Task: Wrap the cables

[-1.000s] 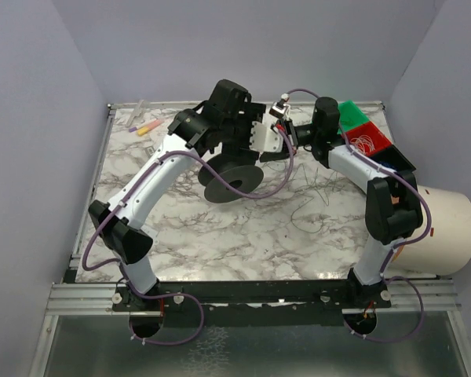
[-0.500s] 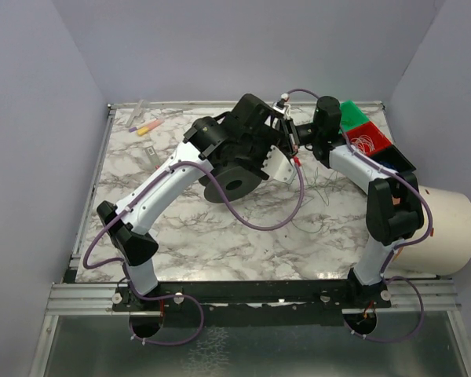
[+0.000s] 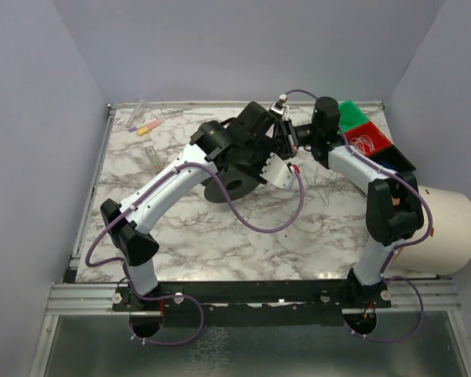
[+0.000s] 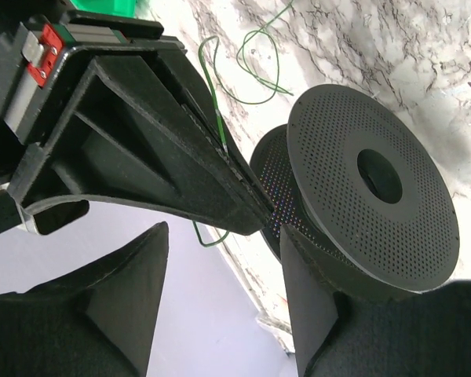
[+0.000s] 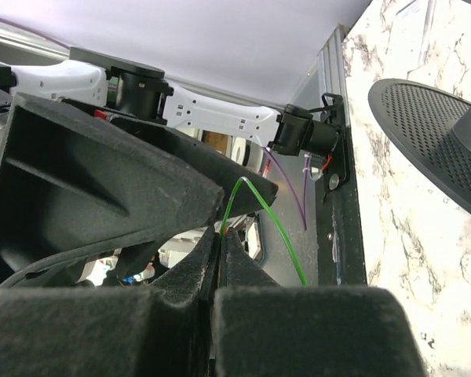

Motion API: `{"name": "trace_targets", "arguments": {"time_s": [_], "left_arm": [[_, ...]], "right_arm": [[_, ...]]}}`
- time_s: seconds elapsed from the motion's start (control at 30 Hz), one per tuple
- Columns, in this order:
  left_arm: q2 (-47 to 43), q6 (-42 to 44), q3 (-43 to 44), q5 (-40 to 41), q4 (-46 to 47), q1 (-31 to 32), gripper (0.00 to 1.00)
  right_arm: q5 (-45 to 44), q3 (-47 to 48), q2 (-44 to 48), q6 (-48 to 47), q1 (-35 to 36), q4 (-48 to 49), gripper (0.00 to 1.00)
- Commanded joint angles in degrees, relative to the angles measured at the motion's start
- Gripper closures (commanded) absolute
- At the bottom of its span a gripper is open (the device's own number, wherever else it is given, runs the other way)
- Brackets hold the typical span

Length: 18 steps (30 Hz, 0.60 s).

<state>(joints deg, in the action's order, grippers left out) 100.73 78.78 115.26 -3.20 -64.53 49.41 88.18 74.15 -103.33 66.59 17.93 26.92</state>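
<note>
A hair-thin green cable (image 5: 275, 229) is pinched between the closed tips of the right gripper (image 5: 220, 236) and arcs up and out from them. Loose cables (image 3: 322, 187) lie flat in curly, tangled strands near that gripper.

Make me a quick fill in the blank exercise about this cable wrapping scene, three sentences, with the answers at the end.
1. The right gripper is shut on a thin ___ wire.
2. The left gripper is ___, with nothing held in it.
3. Between the green bin and the black bin sits a ___ bin.
Answers: green, open, red.
</note>
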Motion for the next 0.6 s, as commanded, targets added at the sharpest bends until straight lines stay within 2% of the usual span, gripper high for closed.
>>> {"name": "trace_targets", "arguments": {"time_s": [0.0,0.27,0.47,0.53,0.57], "left_arm": [[0.3,1.02,-0.64,1.01,-0.52,-0.53,0.42],[0.96,0.38,-0.08,-1.04,-0.42,-0.49,0.57],[1.03,-0.29,-0.44,-1.3,-0.57,-0.54,0.86],[0.95,-0.42,-0.8,-1.28,-0.88,-0.5,1.0],[0.82,-0.69,-0.82,-1.36,-1.09,-0.53,1.0]], "right_arm": [[5.4,-0.8,2.89,-1.03,0.4,0.16,0.99],[5.67,-0.94,3.84,-2.07,1.06,-0.96,0.99],[5.81,-0.95,4.01,-2.64,1.11,-1.15,1.0],[6.05,-0.73,3.73,-3.09,1.1,-1.08,1.0],[6.46,-0.56,3.55,-3.3,1.11,-0.66,0.99]]}}
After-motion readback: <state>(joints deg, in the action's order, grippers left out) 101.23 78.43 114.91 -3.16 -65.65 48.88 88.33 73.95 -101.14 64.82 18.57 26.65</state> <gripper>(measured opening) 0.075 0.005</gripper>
